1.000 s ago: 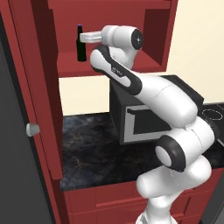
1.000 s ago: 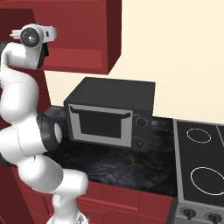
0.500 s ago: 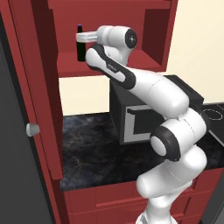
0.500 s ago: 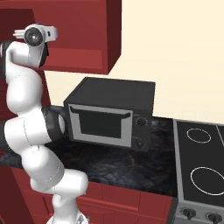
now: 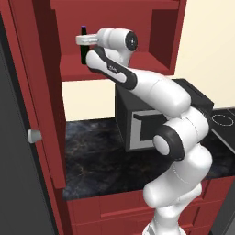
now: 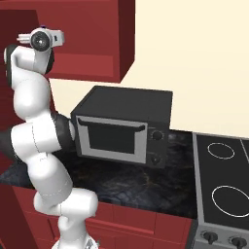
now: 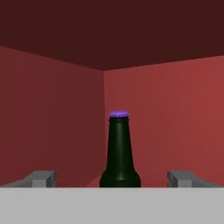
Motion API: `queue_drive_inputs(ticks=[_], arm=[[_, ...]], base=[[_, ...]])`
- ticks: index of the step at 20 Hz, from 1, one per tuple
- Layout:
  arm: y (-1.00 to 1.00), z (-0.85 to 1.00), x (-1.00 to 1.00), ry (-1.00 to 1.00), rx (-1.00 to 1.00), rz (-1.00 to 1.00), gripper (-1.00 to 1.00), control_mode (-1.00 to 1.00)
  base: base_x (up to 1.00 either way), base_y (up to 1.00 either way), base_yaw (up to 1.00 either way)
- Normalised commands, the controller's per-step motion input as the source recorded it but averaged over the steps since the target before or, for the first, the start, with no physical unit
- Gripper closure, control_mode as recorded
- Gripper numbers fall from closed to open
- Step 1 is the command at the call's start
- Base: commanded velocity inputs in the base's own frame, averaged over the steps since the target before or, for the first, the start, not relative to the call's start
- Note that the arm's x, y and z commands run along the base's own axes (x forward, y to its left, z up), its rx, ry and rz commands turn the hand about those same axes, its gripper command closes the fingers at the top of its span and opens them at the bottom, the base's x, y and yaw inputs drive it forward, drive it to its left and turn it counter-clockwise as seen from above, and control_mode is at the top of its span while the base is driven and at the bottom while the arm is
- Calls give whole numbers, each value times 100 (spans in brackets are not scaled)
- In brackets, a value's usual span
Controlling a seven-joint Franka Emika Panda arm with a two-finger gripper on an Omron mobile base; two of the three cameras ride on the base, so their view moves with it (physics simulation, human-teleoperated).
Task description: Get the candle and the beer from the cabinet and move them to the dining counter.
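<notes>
I am watching the arm reaching up from the worktop, and over the last second its elbow has been swinging higher and further in toward the cabinet [image 5: 46, 92], while the base views themselves are staying put, so this is the arm moving and not the base. The hand itself is moving further in toward the bottle at the shelf. I am reading that as the final lining-up before a grasp, not yet the grasp.

Near me, in the hand view, the gripper [image 7: 113, 178] is standing wide open, one fingertip to each side of the bottle, with clear gaps on both sides; neither is touching glass. In the left base view the gripper [image 5: 84, 41] is sitting level at the shelf, pointing into the cabinet at the beer [image 5: 84, 46].

Between the fingers the beer [image 7: 119, 153] is standing upright on the red shelf, dark green-black glass, shoulders narrowing to a slim neck, a purple cap on top. It is centred in the hand view, so I am judging the approach well aimed; closing now would likely catch the body near the shoulder.

Further back, the cabinet's rear corner [image 7: 103, 127] is showing behind the bottle. I am not picking out the candle from here.
</notes>
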Motion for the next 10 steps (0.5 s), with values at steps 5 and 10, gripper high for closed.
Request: queue_drive_inputs(ticks=[5,10], arm=[[10,0,32,1,0,1,-100,-100],[9,0,29,3,0,0,-100,-100]], base=[[0,0,0],[0,0,0]])
